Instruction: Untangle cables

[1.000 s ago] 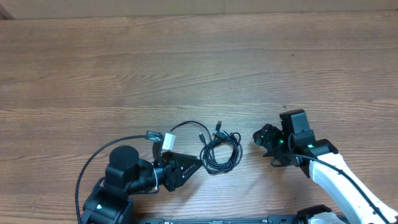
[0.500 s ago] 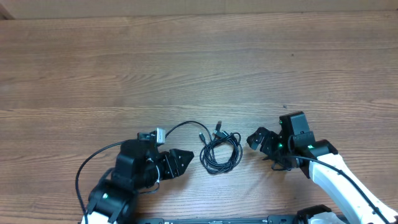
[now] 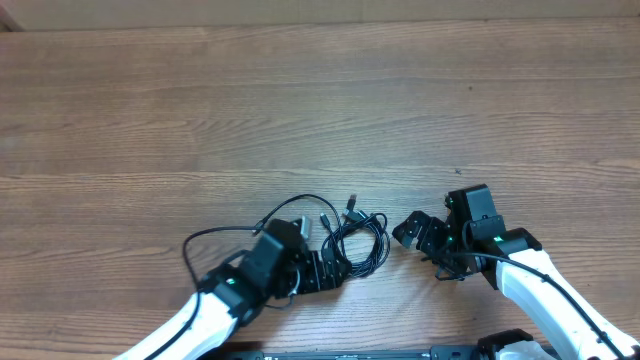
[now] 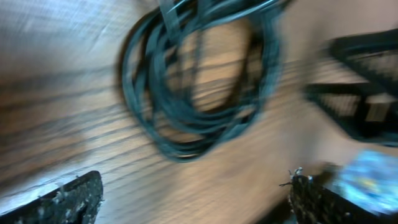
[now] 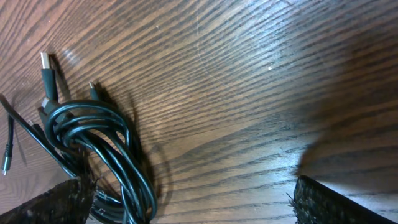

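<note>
The cables (image 3: 378, 252) lie as one black coil on the wooden table, with loose ends and small plugs at its top and a thin strand arcing off to the left. My left gripper (image 3: 325, 270) is at the coil's lower left edge, open. In the blurred left wrist view the cables (image 4: 143, 87) lie ahead of the open left gripper (image 4: 193, 199), nothing between its fingers. My right gripper (image 3: 412, 232) stands just right of the coil, open. The right wrist view has the cables (image 5: 115, 146) by the left finger (image 5: 50, 202), with a silvery plug (image 5: 45, 62) above.
The wooden table (image 3: 320, 110) stretches bare behind the coil. A thicker black wire (image 3: 200, 238) loops out from my left arm at the lower left. The two arms' bases sit at the table's near edge.
My left arm has swung right, up to the coil, and its jaws have opened wide. The right gripper has opened fully and shifted slightly towards the coil.
</note>
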